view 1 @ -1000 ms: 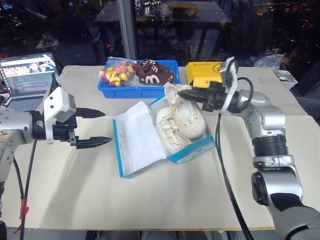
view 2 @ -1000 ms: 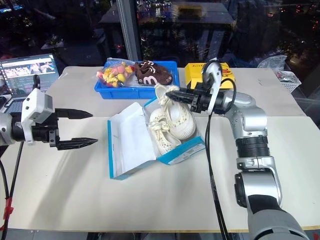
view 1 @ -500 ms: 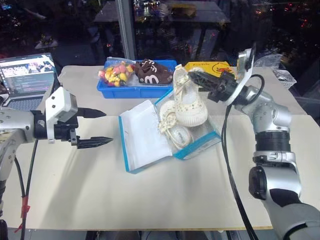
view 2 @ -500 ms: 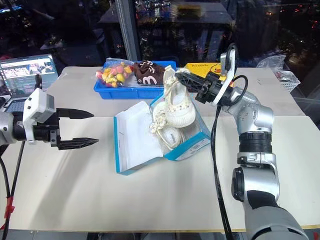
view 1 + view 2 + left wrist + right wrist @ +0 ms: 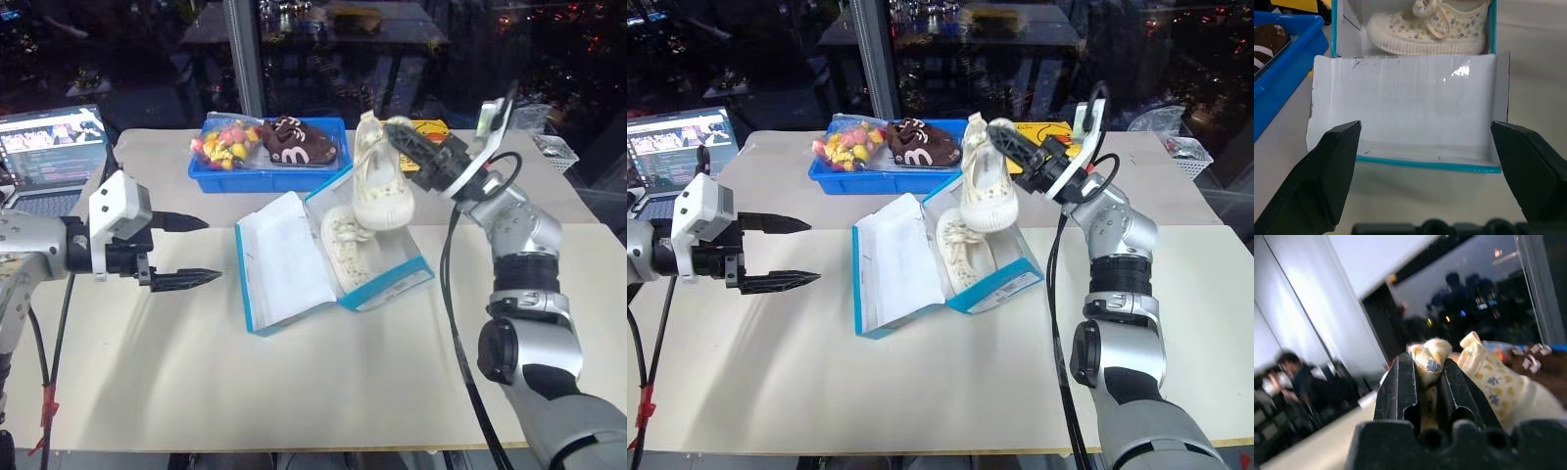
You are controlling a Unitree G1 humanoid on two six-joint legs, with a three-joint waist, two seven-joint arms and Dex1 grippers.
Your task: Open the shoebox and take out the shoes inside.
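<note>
The blue shoebox [image 5: 400, 283] lies open in the middle of the table, its white lid [image 5: 284, 257] folded out to the left. One cream dotted shoe [image 5: 347, 241] lies inside it. The other shoe [image 5: 379, 184] hangs toe-down above the box's far end, my right gripper [image 5: 398, 133] shut on its upper rim. In the right wrist view the fingers [image 5: 1399, 390] pinch the shoe's fabric edge [image 5: 1431, 354]. My left gripper [image 5: 194, 250] stands open, left of the lid and apart from it. Its wrist view looks over the lid [image 5: 1405, 105] at the shoe [image 5: 1432, 27] in the box.
A blue tray [image 5: 257, 179] at the back holds a brown shoe [image 5: 304, 142] and colourful small items [image 5: 224, 143]. A yellow box [image 5: 433, 128] sits behind my right gripper. A laptop [image 5: 49, 147] stands at the far left, a white basket [image 5: 554, 148] at the far right.
My right gripper has risen and turned upward, lifting one shoe out of the box until it hangs above it. The box shifted slightly. The left gripper stayed still.
</note>
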